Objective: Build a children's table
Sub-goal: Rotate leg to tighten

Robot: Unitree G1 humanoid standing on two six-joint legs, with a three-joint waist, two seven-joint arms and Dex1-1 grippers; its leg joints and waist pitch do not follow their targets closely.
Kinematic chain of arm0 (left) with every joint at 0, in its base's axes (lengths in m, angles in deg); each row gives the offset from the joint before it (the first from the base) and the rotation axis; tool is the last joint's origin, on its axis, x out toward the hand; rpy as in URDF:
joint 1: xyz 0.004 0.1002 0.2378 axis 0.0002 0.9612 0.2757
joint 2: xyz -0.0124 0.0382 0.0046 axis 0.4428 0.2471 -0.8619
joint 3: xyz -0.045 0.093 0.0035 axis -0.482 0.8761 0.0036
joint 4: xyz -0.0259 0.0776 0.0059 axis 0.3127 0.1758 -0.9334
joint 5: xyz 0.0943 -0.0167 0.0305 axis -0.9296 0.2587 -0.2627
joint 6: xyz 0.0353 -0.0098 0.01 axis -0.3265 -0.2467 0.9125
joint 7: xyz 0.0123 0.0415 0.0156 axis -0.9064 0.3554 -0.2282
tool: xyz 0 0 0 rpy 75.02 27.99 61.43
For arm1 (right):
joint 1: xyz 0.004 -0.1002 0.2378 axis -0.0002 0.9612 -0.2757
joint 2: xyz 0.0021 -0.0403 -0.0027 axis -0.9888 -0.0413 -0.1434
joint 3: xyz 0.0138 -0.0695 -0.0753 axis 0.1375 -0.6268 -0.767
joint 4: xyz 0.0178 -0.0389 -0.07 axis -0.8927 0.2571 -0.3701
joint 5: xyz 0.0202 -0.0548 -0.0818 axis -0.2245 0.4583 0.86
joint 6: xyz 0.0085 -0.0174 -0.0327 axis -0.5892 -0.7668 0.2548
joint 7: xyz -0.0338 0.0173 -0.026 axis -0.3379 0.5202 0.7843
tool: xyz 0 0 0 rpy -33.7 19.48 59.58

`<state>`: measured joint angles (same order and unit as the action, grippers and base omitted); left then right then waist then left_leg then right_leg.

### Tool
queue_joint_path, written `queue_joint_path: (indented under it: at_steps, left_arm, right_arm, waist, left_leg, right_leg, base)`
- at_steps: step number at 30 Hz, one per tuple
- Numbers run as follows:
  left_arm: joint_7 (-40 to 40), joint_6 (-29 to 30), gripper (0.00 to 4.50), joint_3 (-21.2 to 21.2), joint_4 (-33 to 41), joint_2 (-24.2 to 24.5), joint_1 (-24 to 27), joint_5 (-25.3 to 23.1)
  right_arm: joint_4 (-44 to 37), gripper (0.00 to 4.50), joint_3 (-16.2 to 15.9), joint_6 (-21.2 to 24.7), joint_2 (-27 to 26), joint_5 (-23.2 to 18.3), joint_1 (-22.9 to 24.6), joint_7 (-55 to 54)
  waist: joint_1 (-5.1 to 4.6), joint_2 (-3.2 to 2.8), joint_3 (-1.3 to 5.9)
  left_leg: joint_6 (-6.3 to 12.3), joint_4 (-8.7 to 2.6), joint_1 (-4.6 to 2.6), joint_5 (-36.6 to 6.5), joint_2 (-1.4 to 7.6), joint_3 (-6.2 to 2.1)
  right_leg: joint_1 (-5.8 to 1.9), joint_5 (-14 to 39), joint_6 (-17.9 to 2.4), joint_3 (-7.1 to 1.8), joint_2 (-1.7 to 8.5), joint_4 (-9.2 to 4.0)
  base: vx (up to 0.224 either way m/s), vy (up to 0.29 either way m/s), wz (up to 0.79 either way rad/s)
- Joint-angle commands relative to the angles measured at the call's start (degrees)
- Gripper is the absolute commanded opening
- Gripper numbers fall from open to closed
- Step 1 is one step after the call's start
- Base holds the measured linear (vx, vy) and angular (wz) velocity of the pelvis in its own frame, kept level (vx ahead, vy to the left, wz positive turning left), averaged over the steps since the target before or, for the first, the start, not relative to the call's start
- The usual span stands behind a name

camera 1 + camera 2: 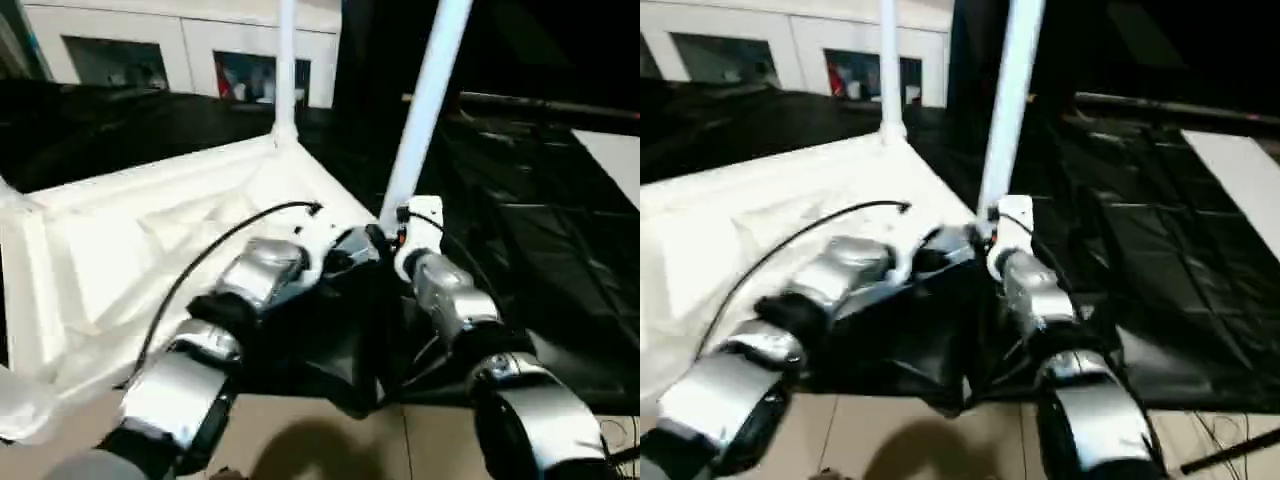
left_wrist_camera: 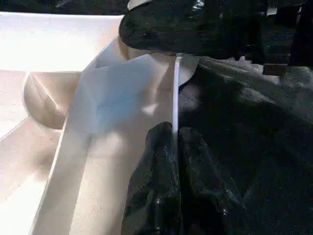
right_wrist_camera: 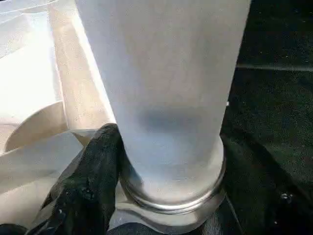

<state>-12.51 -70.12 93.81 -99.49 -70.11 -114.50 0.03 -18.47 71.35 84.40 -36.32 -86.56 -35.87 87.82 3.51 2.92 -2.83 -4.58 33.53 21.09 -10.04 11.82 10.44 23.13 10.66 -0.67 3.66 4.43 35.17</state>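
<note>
The white plastic rectangular tabletop point(image 1: 150, 250) lies upside down on the big worktable covered in black sheeting point(image 1: 530, 260), its ribbed underside facing up and its raised rim running round it. Two long white tube legs stand upright in its corner sockets: the near leg point(image 1: 425, 100) rises from the corner just ahead of the two grippers, and the far leg point(image 1: 286, 65) rises from the corner further back along the same edge. In the right wrist view the near leg sits in its round socket point(image 3: 171, 196), with a ring at its foot. The right gripper point(image 1: 405, 235) is at the base of that leg; one black finger point(image 3: 93, 181) lies against the side of the tube just above the socket, and the jaws are clamped on the tube. The left gripper point(image 2: 177, 161) has its two black fingers pressed together, their tips at the tabletop's thin white rim beside the same corner, where the plastic meets the black sheeting. Both silver forearms reach in from the near edge, a black cable point(image 1: 215, 245) looping over the left one. A flat white board point(image 1: 615, 160) lies far off on the right of the sheeting, and white cabinets point(image 1: 180, 45) stand behind.
</note>
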Motion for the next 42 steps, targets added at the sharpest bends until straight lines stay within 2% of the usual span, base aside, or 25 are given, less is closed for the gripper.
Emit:
queue_joint_path:
  at_steps: [1,2,3,4,5,6,8,9,10,13,14,15,17,18,19,21,22,26,27,29,33,37,38,41,42]
  left_arm:
    - [-2.36,-2.69,0.00,-1.29,-1.12,-0.39,0.49,0.16]
    - [-1.77,-3.03,0.00,-0.90,-0.91,-0.11,0.70,-0.10]
    - [-1.42,-3.24,0.00,-0.66,-0.80,0.07,0.82,-0.26]
    - [-1.31,-3.20,0.00,-0.69,-0.78,0.17,0.89,-0.25]
    - [-1.43,-3.38,0.00,-0.80,-1.32,0.19,0.72,-0.21]
    - [-0.95,-3.48,0.00,-0.63,-1.54,0.46,0.74,-0.32]
    - [-0.17,-3.84,0.00,-0.43,-1.94,0.83,0.74,-0.40]
    - [0.51,-3.88,0.00,-0.34,-1.80,1.12,0.84,-0.39]
    - [0.61,-3.92,0.00,-0.36,-1.85,1.16,0.83,-0.40]
    - [3.83,-4.77,0.00,-0.05,-1.73,2.58,1.13,-0.76]
    - [4.61,-5.05,0.00,0.07,-1.55,2.89,1.24,-0.82]
    - [6.24,-5.05,0.00,0.24,-1.13,3.49,1.44,-0.79]
    - [6.36,-5.07,0.00,0.27,-1.10,3.54,1.46,-0.80]
    - [8.82,-5.68,0.00,0.81,-0.44,4.35,1.79,-0.81]
    - [11.10,-6.15,0.00,1.33,0.13,5.05,2.09,-0.76]
    - [15.30,-7.02,0.00,2.19,1.18,6.10,2.71,-0.46]
    - [17.44,-7.33,0.00,2.64,1.78,6.59,3.07,-0.29]
    - [25.93,-9.09,0.00,4.28,4.80,8.26,4.59,0.66]
    - [27.14,-9.50,0.00,4.51,5.22,8.54,4.81,0.73]
    - [29.34,-9.87,0.00,5.08,5.86,9.03,5.12,0.81]
    - [34.21,-11.62,0.00,6.06,7.36,10.01,5.78,0.86]
    - [35.10,-12.91,0.00,5.89,7.47,9.84,5.33,1.07]
    - [35.69,-13.56,0.00,5.72,7.75,9.62,5.09,1.23]
    - [35.77,-13.99,0.00,4.92,8.58,9.03,4.86,2.00]
    - [36.04,-13.32,0.27,4.21,9.57,8.88,4.99,3.02]
  right_arm:
    - [1.21,2.66,-0.87,-0.55,-0.80,1.66,0.01,2.40]
    - [0.70,2.66,-0.72,-0.71,-0.75,1.11,0.22,4.30]
    - [0.37,3.22,-0.59,-0.80,-0.71,0.70,0.36,5.47]
    - [-0.07,3.36,-0.85,-1.21,-0.47,0.71,0.56,6.71]
    - [-0.07,3.36,-1.22,-2.32,-0.20,1.03,0.57,7.17]
    - [-0.77,3.43,-1.91,-3.21,0.58,1.47,0.93,8.66]
    - [-1.52,3.73,-2.45,-4.35,1.90,1.78,1.33,10.77]
    - [-2.81,3.80,-2.94,-3.84,2.99,1.46,1.89,14.10]
    - [-2.93,3.83,-3.00,-3.79,3.17,1.40,1.95,14.73]
    - [-9.41,4.03,-6.82,-0.87,8.92,1.32,5.22,30.28]
    - [-10.61,4.24,-7.78,-0.77,10.22,1.76,5.97,32.82]
    - [-12.70,4.24,-9.05,-0.39,12.75,2.06,7.38,37.32]
    - [-12.81,4.24,-9.11,-0.38,12.89,2.07,7.46,37.57]
    - [-14.56,4.24,-10.05,-0.66,15.55,2.39,8.78,41.73]
    - [-15.40,4.24,-10.28,-0.87,17.29,2.41,9.45,43.97]
    - [-16.52,4.24,-10.28,-0.90,19.29,2.13,10.19,46.45]
    - [-17.25,4.24,-10.09,-0.64,19.85,1.65,10.53,47.49]
    - [-19.90,4.24,-9.91,0.58,20.90,0.90,11.77,49.03]
    - [-20.55,4.24,-9.97,0.93,21.04,0.83,12.10,49.35]
    - [-21.35,4.24,-10.14,1.07,21.15,0.81,12.63,49.95]
    - [-25.14,4.24,-11.06,2.51,22.00,-0.21,14.85,53.40]
    - [-28.86,4.24,-12.10,4.95,23.08,-1.20,17.21,56.39]
    - [-30.98,4.24,-12.30,6.34,23.65,-1.71,18.78,57.25]
    - [-33.94,4.24,-12.00,7.57,24.58,-1.92,21.22,57.18]
    - [-35.85,4.27,-11.62,8.32,25.18,-2.29,22.51,57.00]
  waist:
    - [0.02,0.70,3.93]
    - [0.02,0.91,3.89]
    - [0.08,0.77,3.84]
    - [0.10,1.06,3.82]
    - [0.11,0.92,3.76]
    - [0.11,1.11,3.73]
    - [-0.03,1.12,3.59]
    - [-0.08,1.31,3.58]
    - [-0.10,1.25,3.55]
    - [0.11,1.69,3.50]
    - [0.24,1.72,3.51]
    - [0.23,1.73,3.54]
    - [0.17,1.86,3.53]
    - [0.18,1.62,3.37]
    - [0.22,1.42,3.37]
    - [0.34,1.59,3.40]
    - [0.48,1.29,3.41]
    - [0.37,1.48,3.37]
    - [0.47,0.95,3.42]
    - [0.76,1.08,3.38]
    - [1.54,1.06,3.37]
    - [1.73,1.10,3.32]
    - [1.98,1.12,3.28]
    - [2.28,1.28,3.27]
    - [2.29,1.26,3.25]
  left_leg:
    - [3.87,-3.33,-0.32,-6.34,1.04,0.05]
    - [4.17,-3.33,-0.32,-6.28,1.08,0.09]
    - [4.50,-3.34,-0.35,-6.68,1.10,0.08]
    - [4.62,-3.33,-0.33,-6.77,1.11,0.11]
    - [4.64,-3.35,-0.32,-6.97,1.16,0.10]
    - [4.65,-3.37,-0.28,-7.30,1.16,0.09]
    - [4.29,-3.46,-0.09,-7.88,1.14,0.00]
    - [4.14,-3.43,-0.21,-8.39,1.18,0.01]
    - [4.20,-3.46,-0.29,-8.70,1.20,-0.01]
    - [5.67,-3.28,-0.05,-8.03,1.17,-0.02]
    - [6.08,-3.22,-0.02,-7.84,1.19,-0.04]
    - [6.39,-3.19,0.04,-7.53,1.16,-0.05]
    - [6.55,-3.12,-0.02,-7.70,1.17,-0.04]
    - [6.12,-3.20,-0.19,-8.84,1.23,-0.05]
    - [5.98,-3.22,-0.30,-9.21,1.36,-0.10]
    - [5.87,-3.26,-0.32,-8.83,1.46,-0.11]
    - [5.73,-3.27,-0.44,-8.82,1.51,-0.11]
    - [5.48,-3.36,-0.39,-9.17,1.54,-0.14]
    - [5.21,-3.38,-0.64,-9.25,1.64,-0.14]
    - [5.03,-3.42,-0.72,-9.56,1.72,-0.04]
    - [4.63,-3.54,-0.79,-9.75,1.80,-0.05]
    - [4.28,-3.63,-0.70,-10.17,1.81,-0.07]
    - [4.20,-3.59,-0.93,-10.72,1.85,-0.02]
    - [4.06,-3.62,-0.85,-10.28,1.85,-0.04]
    - [3.95,-3.65,-0.76,-10.34,1.82,-0.09]
  right_leg:
    - [-3.15,4.77,-12.24,-2.49,3.50,-3.59]
    - [-3.11,4.79,-12.33,-2.48,3.54,-3.65]
    - [-3.14,5.59,-12.45,-2.44,3.59,-3.74]
    - [-3.17,5.99,-12.38,-2.43,3.59,-3.81]
    - [-3.12,6.84,-12.38,-2.43,3.62,-3.85]
    - [-3.12,7.41,-12.21,-2.37,3.66,-3.95]
    - [-3.27,9.27,-11.68,-2.34,3.73,-4.07]
    - [-3.14,10.46,-11.41,-2.33,3.79,-4.24]
    - [-3.15,10.89,-11.39,-2.31,3.75,-4.30]
    - [-3.48,9.63,-11.05,-2.31,3.58,-4.26]
    - [-3.51,9.26,-10.90,-2.28,3.55,-4.25]
    - [-3.47,8.94,-10.91,-2.29,3.60,-4.17]
    - [-3.33,9.21,-11.14,-2.27,3.63,-4.20]
    - [-3.12,11.73,-11.41,-2.25,3.76,-4.54]
    - [-3.05,12.02,-11.75,-2.31,3.79,-4.55]
    - [-3.06,10.88,-12.45,-2.32,3.69,-4.42]
    - [-3.03,10.26,-12.90,-2.34,3.69,-4.32]
    - [-3.06,10.00,-13.20,-2.34,3.71,-4.25]
    - [-2.90,9.79,-13.52,-2.43,3.75,-4.21]
    - [-2.83,9.37,-13.83,-2.46,3.68,-4.23]
    - [-2.95,8.45,-13.74,-2.50,3.74,-4.07]
    - [-2.98,9.21,-13.27,-2.45,3.79,-4.13]
    - [-2.89,9.96,-12.90,-2.50,3.77,-4.32]
    - [-2.90,10.65,-12.11,-2.56,3.87,-4.39]
    - [-2.87,11.20,-12.04,-2.53,3.91,-4.37]
  base:
    - [0.000,0.000,0.00]
    - [0.000,0.000,0.00]
    - [0.000,0.000,0.00]
    - [0.000,0.000,0.00]
    - [0.000,0.000,0.00]
    - [0.000,0.000,0.00]
    - [0.000,0.000,0.00]
    - [0.000,0.000,0.00]
    - [0.000,0.000,0.00]
    - [0.000,0.000,0.00]
    - [0.000,0.000,0.00]
    - [0.000,0.000,0.00]
    - [0.000,0.000,0.00]
    - [0.000,0.000,0.00]
    - [0.000,0.000,0.00]
    - [0.000,0.000,0.00]
    - [0.000,0.000,0.00]
    - [0.000,0.000,0.00]
    - [0.000,0.000,0.00]
    - [0.000,0.000,0.00]
    - [0.000,0.000,0.00]
    - [0.000,0.000,0.00]
    - [0.000,0.000,0.00]
    - [0.000,0.000,0.00]
    - [0.000,0.000,0.00]
